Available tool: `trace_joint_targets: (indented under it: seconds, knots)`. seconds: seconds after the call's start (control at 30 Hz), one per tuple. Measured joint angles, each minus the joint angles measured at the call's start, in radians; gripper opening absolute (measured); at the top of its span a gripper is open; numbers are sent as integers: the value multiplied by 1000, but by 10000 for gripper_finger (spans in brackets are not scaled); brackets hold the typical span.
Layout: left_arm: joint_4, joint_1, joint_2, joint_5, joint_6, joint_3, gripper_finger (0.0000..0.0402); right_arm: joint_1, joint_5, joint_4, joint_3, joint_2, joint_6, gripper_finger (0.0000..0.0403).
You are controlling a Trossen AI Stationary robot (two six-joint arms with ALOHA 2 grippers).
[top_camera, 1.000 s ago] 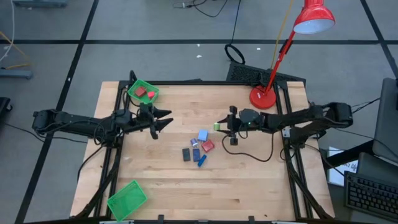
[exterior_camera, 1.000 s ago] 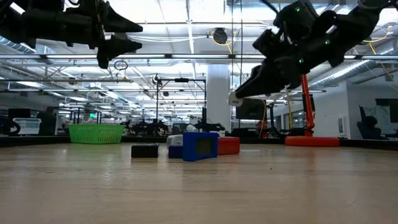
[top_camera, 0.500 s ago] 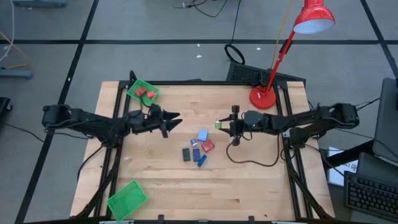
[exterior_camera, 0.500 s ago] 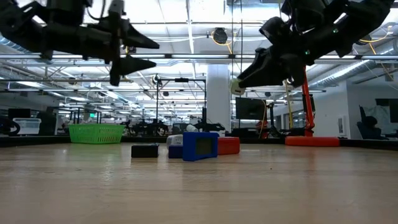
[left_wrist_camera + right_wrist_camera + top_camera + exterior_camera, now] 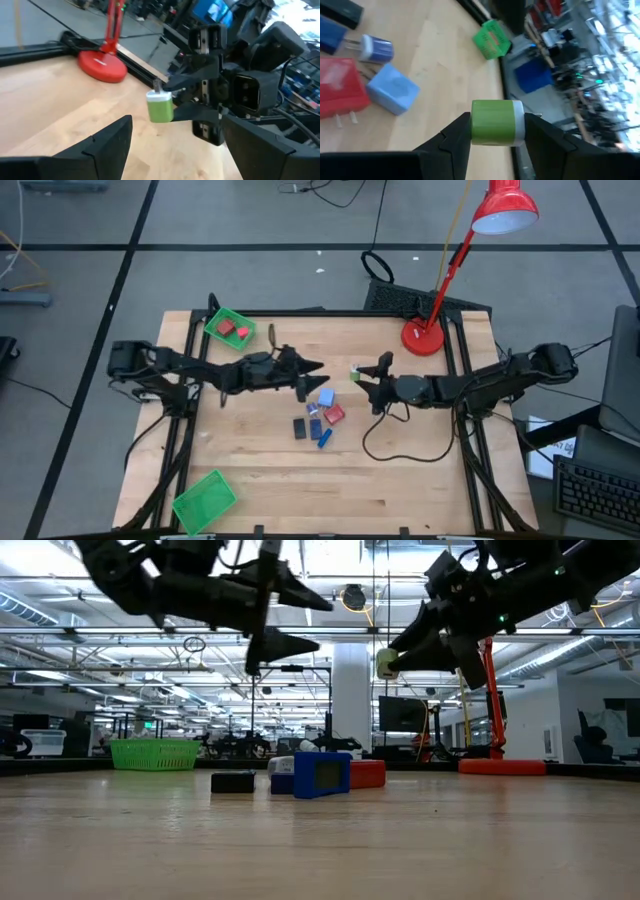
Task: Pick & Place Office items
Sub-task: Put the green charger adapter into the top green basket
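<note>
My right gripper [image 5: 360,376] hangs above the table's middle, shut on a green bit with a white end [image 5: 496,122] [image 5: 387,664]. My left gripper [image 5: 322,624] [image 5: 312,373] is open and level, its fingers pointing at the green bit [image 5: 160,106] from the table's left, a short gap away. Below on the table lie the other office items: a light-blue block [image 5: 325,397], a red block [image 5: 334,413], a black rectangle [image 5: 300,427] and a blue stick [image 5: 324,438]. My right gripper pinches the green bit by two opposite sides [image 5: 475,125] between its two fingertips [image 5: 455,137]. The fingers come about level from the table's right. The bit is lifted well clear of the table, and its metal prongs [image 5: 156,86] stick up.
A green tray [image 5: 230,327] with red pieces stands at the far left; another green tray [image 5: 205,498] stands at the near left. The red desk lamp's base [image 5: 423,337] stands at the far right. A black cable [image 5: 395,442] hangs in a loop from my right arm.
My left gripper has gone toward the table's right, toward the right gripper, and has opened wider. My right gripper has rolled about its own axis and shifted a little, still holding the green bit in the air.
</note>
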Motion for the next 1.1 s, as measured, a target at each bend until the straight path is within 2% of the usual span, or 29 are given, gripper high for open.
trace_joint_targets:
  seconds: [0.17, 0.5, 0.73, 1.1]
  knots:
    - [-1, 0, 98, 17, 19, 86, 297, 45, 94, 66, 0, 0, -64, 150]
    - [2, -8, 221, 18, 22, 204, 286, 87, 92, 131, 0, 0, -91, 154]
    - [1, -14, 249, 20, 19, 251, 291, 90, 89, 133, 0, 0, -88, 152]
    - [9, -31, 256, -2, 9, 253, 274, 90, 58, 146, 0, 0, -69, 151]
